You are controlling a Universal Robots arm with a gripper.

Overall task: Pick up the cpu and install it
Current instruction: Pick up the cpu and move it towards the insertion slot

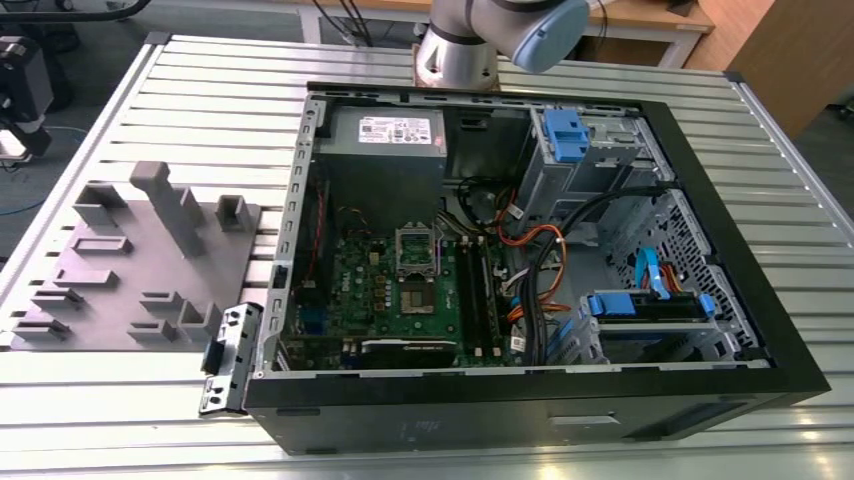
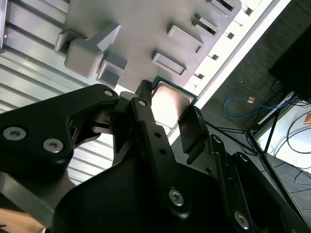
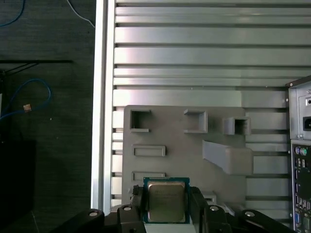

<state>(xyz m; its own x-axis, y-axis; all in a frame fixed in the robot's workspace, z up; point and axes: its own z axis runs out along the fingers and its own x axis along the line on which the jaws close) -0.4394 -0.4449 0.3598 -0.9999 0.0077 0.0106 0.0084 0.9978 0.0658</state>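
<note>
The cpu (image 3: 167, 201), a small square chip with a silvery metal top and a green rim, sits between my gripper's (image 3: 167, 206) two black fingers (image 3: 138, 203), which press on its opposite edges. The second wrist view shows the same cpu (image 2: 171, 101) held by the gripper (image 2: 169, 115), raised well above the grey fixture tray (image 2: 146, 29). In the exterior view the motherboard socket (image 1: 418, 290) lies open in the middle of the green board inside the computer case (image 1: 747, 330), with its metal frame flipped up.
The grey fixture tray (image 1: 134, 260) with blocks and recesses lies on the slatted aluminium table (image 1: 200, 90), at the exterior view's left of the case. The arm's base (image 1: 461, 50) stands behind the case. Cables, drive bays with blue clips (image 1: 567, 130) and a power supply crowd the case interior.
</note>
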